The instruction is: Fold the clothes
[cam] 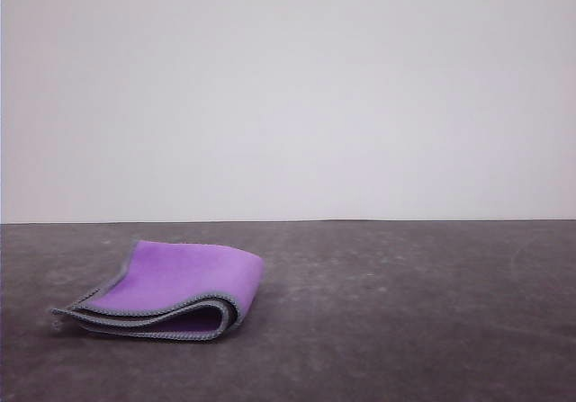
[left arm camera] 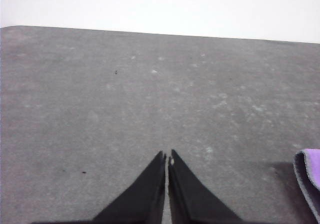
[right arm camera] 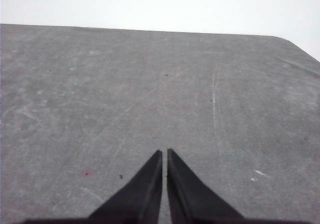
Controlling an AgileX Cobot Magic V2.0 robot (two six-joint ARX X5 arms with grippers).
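Purple cloth [cam: 180, 281] folded; hem edge [left arm camera: 309, 176] by L tool [left arm camera: 167, 159].

Bright purple on the top of the folded cloth [cam: 184, 281], with a grey stitched hem along its edges and a dark grey-blue layer peeking out between the folds. Dark grey all over the table [cam: 405, 312], with pale scuffs and little specks. Black on both grippers' fingers [left arm camera: 150, 194] [right arm camera: 145, 194]. Plain white wall [cam: 288, 96] behind.

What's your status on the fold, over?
Left gripper jaws shut, holding nothing. Right gripper jaws shut, holding nothing. Cloth lies folded on the table, purple side up, untouched. Left gripper near it, over.
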